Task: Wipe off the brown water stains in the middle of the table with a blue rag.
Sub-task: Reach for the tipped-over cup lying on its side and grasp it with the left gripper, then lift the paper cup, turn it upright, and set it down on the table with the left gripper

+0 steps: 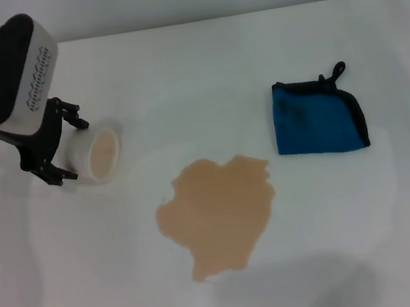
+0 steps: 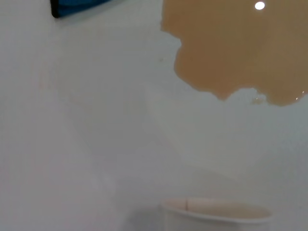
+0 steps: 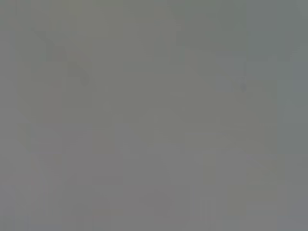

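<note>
A tipped cup [image 1: 99, 154] lies between the L gripper's open fingers, mouth toward the stain [image 1: 219, 214]. The rag [image 1: 317, 117], loop pointing far-right, lies apart on the table [image 1: 402, 232].

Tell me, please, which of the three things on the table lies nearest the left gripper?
The white paper cup, on its side: the left gripper is around it. The brown water stains lie further toward the middle, and the blue rag beyond them.

Blue rag [image 2: 77, 6] and paper cup [image 2: 216, 214] (left wrist view) cut off by frame edges; right wrist view featureless grey.
</note>
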Controlling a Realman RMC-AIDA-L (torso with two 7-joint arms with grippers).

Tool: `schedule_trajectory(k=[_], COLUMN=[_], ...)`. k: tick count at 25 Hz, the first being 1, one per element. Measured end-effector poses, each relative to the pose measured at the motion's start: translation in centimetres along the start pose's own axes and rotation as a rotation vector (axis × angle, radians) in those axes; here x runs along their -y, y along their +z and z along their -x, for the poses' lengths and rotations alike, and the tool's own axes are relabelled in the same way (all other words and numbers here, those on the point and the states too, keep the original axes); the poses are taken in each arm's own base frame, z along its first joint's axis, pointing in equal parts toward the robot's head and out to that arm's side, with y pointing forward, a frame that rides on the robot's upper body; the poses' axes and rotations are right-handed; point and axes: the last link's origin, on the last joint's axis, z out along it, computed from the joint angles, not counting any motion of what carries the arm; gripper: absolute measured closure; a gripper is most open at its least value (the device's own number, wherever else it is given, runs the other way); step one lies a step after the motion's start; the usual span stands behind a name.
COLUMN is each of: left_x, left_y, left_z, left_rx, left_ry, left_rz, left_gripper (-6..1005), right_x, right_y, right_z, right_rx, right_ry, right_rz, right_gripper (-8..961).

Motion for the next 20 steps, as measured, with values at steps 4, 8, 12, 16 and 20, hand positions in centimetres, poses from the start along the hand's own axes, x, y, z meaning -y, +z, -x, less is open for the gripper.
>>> schedule_trajectory(k=[4, 8, 12, 16, 20], left_x=[-0.2, -0.4, -0.6, -0.6, -0.3], left_y=[0.8, 1.4, 1.7, 1.8, 1.7], left_z=[0.1, 0.1, 0.2, 0.2, 0.3], left_rx=[0.005, 0.005, 0.0, -0.011, -0.04], left_ry=[-0.009, -0.025, -0.047, -0.068, -0.119], left_rz=[-0.016, -0.034, -0.038, -0.056, -0.116], left_gripper=[129, 133, 136, 139, 196], right_x=[0.1, 0.0, 0.0, -0.1, -0.2], right_y=[-0.1, -0.1, 0.0, 0.0, -0.1], right_z=[-0.1, -0.1, 0.0, -0.1, -0.2], right_rx=[0.0, -0.001, 0.002, -0.001, -0.005], right_ry=[0.001, 0.0, 0.0, -0.001, -0.001], right_rz=[-0.002, 0.0, 0.003, 0.005, 0.006], right_gripper=[82, 82, 82, 82, 82])
